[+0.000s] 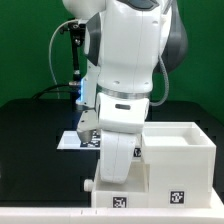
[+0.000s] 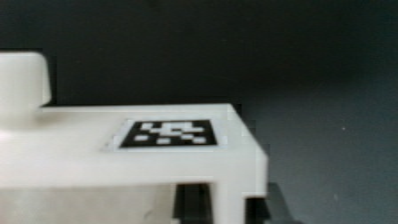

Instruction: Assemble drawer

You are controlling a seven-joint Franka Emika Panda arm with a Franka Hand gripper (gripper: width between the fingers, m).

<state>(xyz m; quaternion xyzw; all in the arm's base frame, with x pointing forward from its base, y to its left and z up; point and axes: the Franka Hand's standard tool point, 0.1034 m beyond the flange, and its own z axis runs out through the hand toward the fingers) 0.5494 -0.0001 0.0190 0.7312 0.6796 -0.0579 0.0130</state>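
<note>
Claw [image 2: 228,206] low over the drawer [image 1: 108,198], grip not readable.
In the wrist view the claw shows only as two dark fingers [image 2: 199,205] set close together with a pale strip between them. Whether they clench the drawer's wall or only stand against it cannot be told. The drawer sits right under the claw. Its square tag [image 2: 173,134], a black-and-white block pattern, lies just ahead of the fingers, and a white rounded knob [image 2: 18,85] is farther off to one side. The larger white casing [image 1: 180,160], also tagged, stands just beside the claw.
</note>
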